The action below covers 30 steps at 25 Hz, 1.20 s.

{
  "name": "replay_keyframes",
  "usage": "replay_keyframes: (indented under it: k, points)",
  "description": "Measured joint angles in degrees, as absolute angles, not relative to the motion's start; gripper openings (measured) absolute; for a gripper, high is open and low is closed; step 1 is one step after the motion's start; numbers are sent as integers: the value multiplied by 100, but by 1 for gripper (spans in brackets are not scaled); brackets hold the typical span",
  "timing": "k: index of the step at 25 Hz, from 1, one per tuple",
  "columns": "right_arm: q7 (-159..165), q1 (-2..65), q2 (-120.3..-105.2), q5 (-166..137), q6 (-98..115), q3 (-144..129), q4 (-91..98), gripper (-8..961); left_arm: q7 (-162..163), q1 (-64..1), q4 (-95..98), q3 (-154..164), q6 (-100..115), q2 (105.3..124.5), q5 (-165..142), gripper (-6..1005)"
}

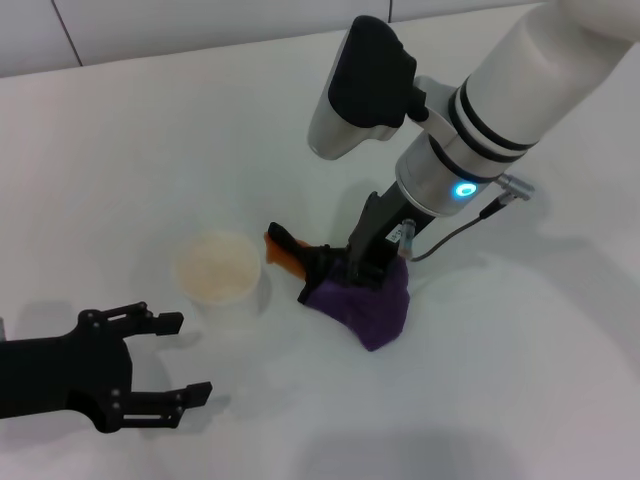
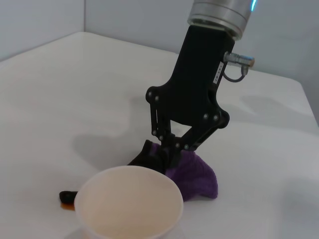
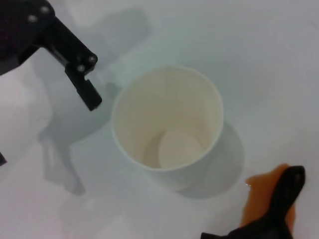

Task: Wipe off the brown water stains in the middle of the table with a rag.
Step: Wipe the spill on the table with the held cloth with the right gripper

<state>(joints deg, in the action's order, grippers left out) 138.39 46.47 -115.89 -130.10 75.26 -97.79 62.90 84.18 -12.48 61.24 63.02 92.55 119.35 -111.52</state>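
The left gripper hovers low over the table with its fingers spread, near the upright white paper cup. Just right of the cup, the brown water stains lie partly under the rag's black tail. The right gripper presses down on the purple rag, its fingers apparently pinching the cloth.

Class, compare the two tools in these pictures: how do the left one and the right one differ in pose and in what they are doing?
The left tool slants down low beside the paper cup, open and holding nothing; the right tool points steeply down, shut on the rag. The left tool is apart from the brown water stains; the right tool presses the rag on the table right beside them. Both are black.
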Motion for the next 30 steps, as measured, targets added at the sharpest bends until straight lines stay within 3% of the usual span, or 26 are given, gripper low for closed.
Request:
replay_keyframes:
  k: [30]
  points:
    - [13191, 5883, -11619, -12374, 6052, -10691, 4741, 68, 8042, -1385, 5894, 6383, 9088, 11953, -10958, 876]
